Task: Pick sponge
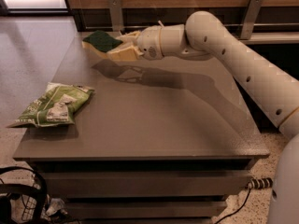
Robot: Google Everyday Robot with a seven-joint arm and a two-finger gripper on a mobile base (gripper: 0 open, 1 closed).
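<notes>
Snack bag [51, 105], green and white and crinkled, lies flat on the grey bench [154, 125], well to the left of the gripper and nearer the viewer. It is not the target, and it sits well apart from the working area, so it should not interfere.

Just left of the gripper is the sponge [99, 40], a small rectangle with a dark green scouring top over pale yellow foam. It tilts slightly, and its right end sits between the gripper's two pale yellow pads. A shadow shaped like the sponge and gripper together falls on the bench surface below and apart from them. This suggests the sponge is lifted clear of the bench, not resting on it.

The gripper [119, 45] hovers above the far left corner of the bench and points left. Its pads appear closed onto the sponge's right end, one on the far side and one on the near side. Pinching the foam from both side edges is likely what keeps the sponge level enough to carry.

To the right of the gripper, the robot's white arm [233, 55] stretches back across the far edge and curves down toward the near right. That path lets it reach the corner without sweeping over the bag.

The pick looks essentially made, with the sponge already lifted clear of the bench.
</notes>
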